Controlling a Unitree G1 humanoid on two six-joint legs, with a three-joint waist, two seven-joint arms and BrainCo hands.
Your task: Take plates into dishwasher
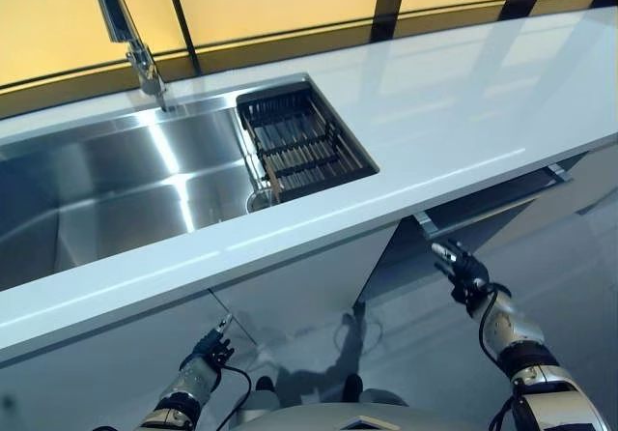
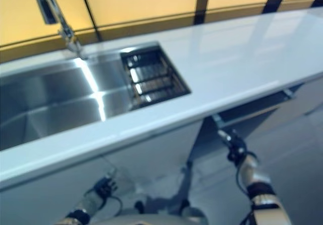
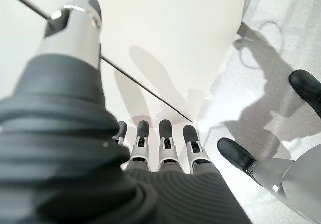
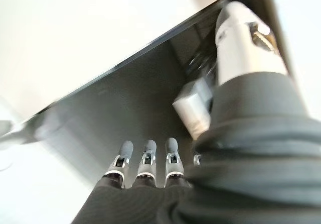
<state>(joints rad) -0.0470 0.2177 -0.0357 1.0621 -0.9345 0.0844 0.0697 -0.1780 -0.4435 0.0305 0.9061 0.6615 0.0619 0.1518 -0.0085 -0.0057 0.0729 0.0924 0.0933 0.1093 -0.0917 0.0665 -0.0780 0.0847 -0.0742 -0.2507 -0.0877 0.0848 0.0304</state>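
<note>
No plate shows in any view. My right hand (image 1: 462,269) is open with straight fingers (image 4: 149,158). It hangs just below the counter edge, in front of the dark gap of the dishwasher (image 1: 488,207), whose top stands slightly ajar. The right wrist view looks into that dark opening (image 4: 130,103). Low down on the left, my left hand (image 1: 205,352) is also open, its fingers (image 3: 165,136) straight and holding nothing, close to the white cabinet front (image 1: 116,363).
A white counter (image 1: 463,112) runs across the view. It holds a steel sink (image 1: 116,189) with a tall faucet (image 1: 130,35) and a black rack basket (image 1: 304,141) at the sink's right end. White cabinet doors stand below the counter.
</note>
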